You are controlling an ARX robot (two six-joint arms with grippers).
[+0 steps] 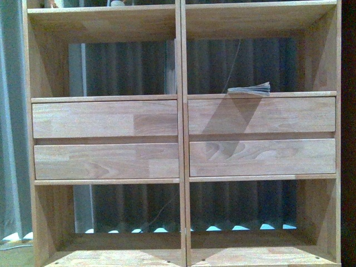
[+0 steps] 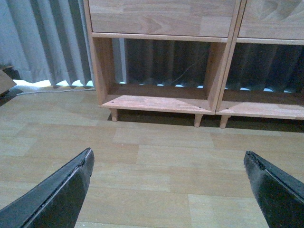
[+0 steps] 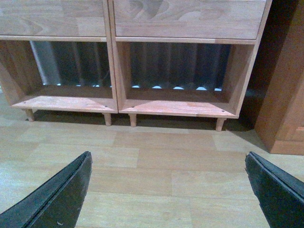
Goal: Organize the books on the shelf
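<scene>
The shelf (image 1: 105, 119) fills the front view: light jointed wood, open square compartments, a double central upright and four flat drawer fronts. One book (image 1: 249, 89), thin and floppy with pale pages, lies flat at the front of the right middle compartment. A thin pale strip (image 1: 171, 67) stands against the central upright in the left compartment; I cannot tell whether it is a book. Neither arm shows in the front view. My left gripper (image 2: 167, 154) is open over bare floor, well back from the shelf's bottom left compartment (image 2: 156, 102). My right gripper (image 3: 167, 156) is open and empty before the bottom right compartment (image 3: 178, 107).
Grey curtains (image 2: 52, 42) hang left of and behind the shelf. A darker wooden cabinet (image 3: 287, 95) stands close to the shelf's right side. The shelf stands on short peg legs (image 2: 198, 119) over pale plank floor (image 3: 156, 175). Small objects (image 1: 115, 3) sit on the top level.
</scene>
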